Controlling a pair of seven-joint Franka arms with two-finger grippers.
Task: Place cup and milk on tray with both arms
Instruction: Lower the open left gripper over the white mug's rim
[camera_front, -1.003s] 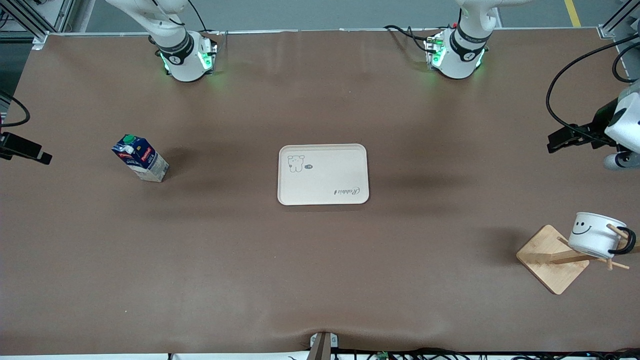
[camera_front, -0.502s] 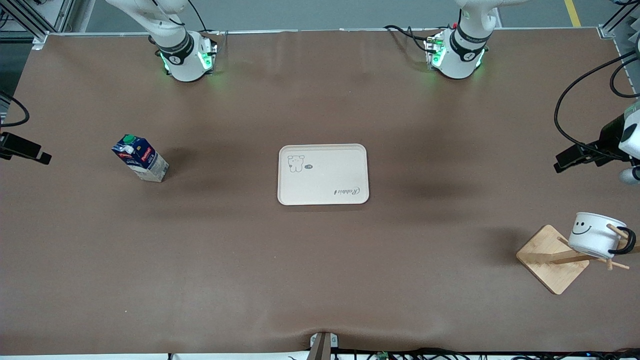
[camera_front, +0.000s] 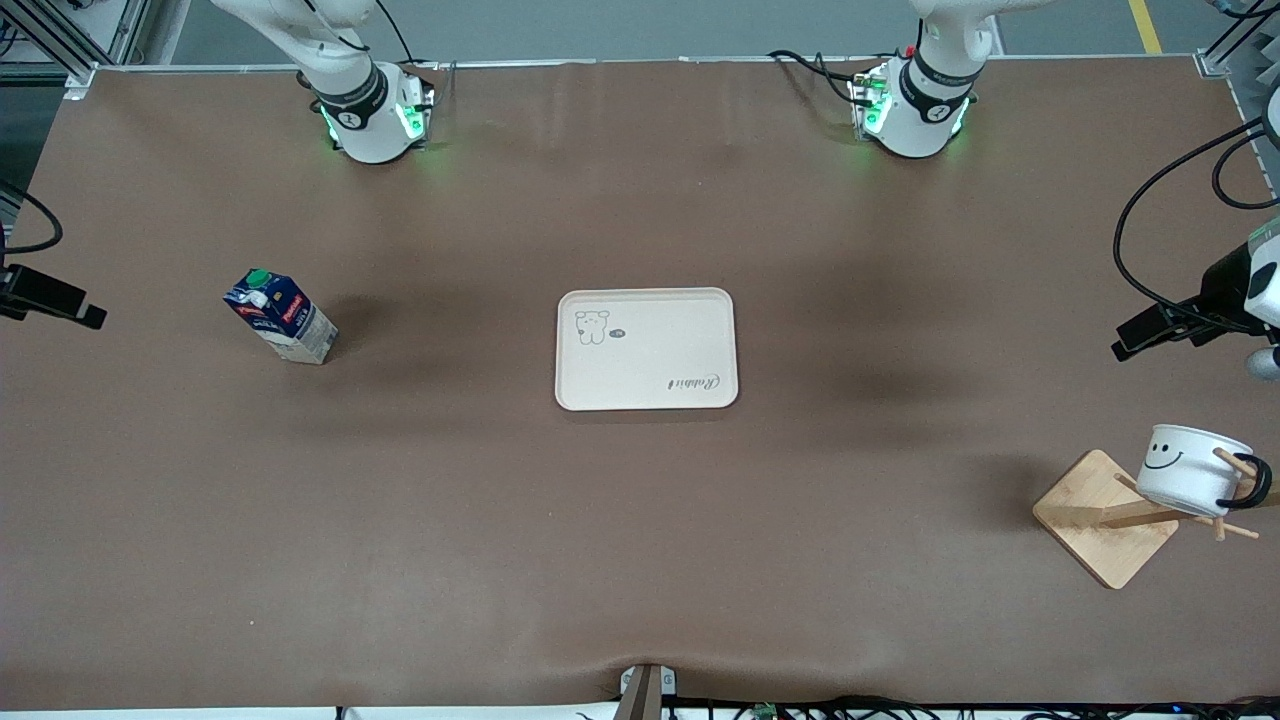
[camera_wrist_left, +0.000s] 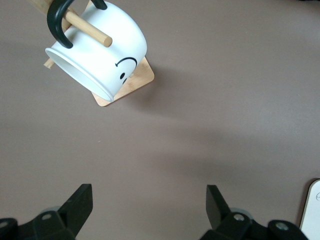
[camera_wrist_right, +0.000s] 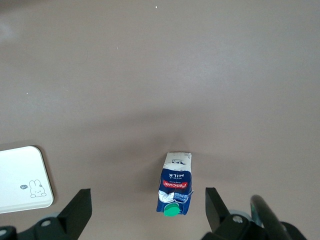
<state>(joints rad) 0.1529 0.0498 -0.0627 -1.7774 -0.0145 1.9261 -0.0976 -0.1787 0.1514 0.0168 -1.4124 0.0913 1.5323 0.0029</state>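
Note:
The cream tray (camera_front: 646, 350) lies at the middle of the table. The dark-blue milk (camera_front: 281, 317) stands toward the right arm's end and shows in the right wrist view (camera_wrist_right: 175, 190) with its green cap. The white smiley cup (camera_front: 1190, 470) hangs tilted by its black handle on a peg of the wooden rack (camera_front: 1095, 520); it also shows in the left wrist view (camera_wrist_left: 97, 55). My left gripper (camera_front: 1150, 333) is open and empty (camera_wrist_left: 148, 205) over bare table beside the rack. My right gripper (camera_front: 50, 298) is open and empty (camera_wrist_right: 147, 207) above the table beside the milk.
The rack's square wooden base and pegs stand at the left arm's end, nearer to the front camera than the tray. A corner of the tray shows in the right wrist view (camera_wrist_right: 22, 180) and the left wrist view (camera_wrist_left: 312, 210). Black cables hang by the left arm.
My left gripper has moved toward the rack and the cup at the table's end. The right gripper, the milk, the cup and the tray have not moved.

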